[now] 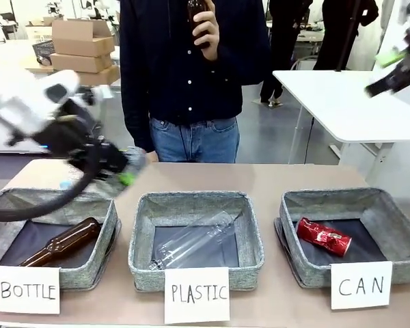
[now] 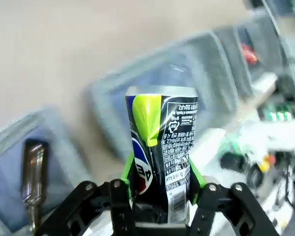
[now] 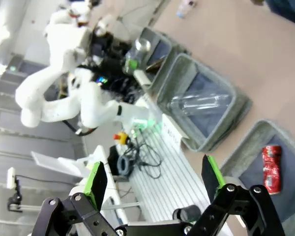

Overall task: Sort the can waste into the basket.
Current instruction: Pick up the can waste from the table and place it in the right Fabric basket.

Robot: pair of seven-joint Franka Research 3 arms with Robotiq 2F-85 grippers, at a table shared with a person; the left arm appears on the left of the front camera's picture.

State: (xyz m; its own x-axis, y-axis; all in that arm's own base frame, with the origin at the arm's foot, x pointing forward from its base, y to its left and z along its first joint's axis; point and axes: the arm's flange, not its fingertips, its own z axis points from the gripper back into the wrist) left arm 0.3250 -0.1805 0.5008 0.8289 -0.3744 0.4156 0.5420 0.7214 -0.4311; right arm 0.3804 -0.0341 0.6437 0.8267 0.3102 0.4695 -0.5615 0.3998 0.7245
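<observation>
The black can point(image 2: 163, 142) with a silver top stands upright between the green pads of my left gripper point(image 2: 160, 179), which is shut on it. In the front view that gripper point(image 1: 128, 171) is blurred, above the back right corner of the BOTTLE basket point(image 1: 0, 205). The red can point(image 1: 323, 237) lies dented on the floor of the CAN basket point(image 1: 348, 195) at the right; the right wrist view also catches this red can point(image 3: 272, 168). My right gripper point(image 1: 396, 72) hangs high at the far right, and its wrist view shows the gripper point(image 3: 155, 182) open and holding nothing.
A brown glass bottle point(image 1: 61, 242) lies in the BOTTLE basket. A clear plastic bottle point(image 1: 191, 240) lies in the PLASTIC basket point(image 1: 191, 199) in the middle. The person across the table holds another brown bottle point(image 1: 197, 14) at chest height. A white table point(image 1: 342, 102) stands behind at right.
</observation>
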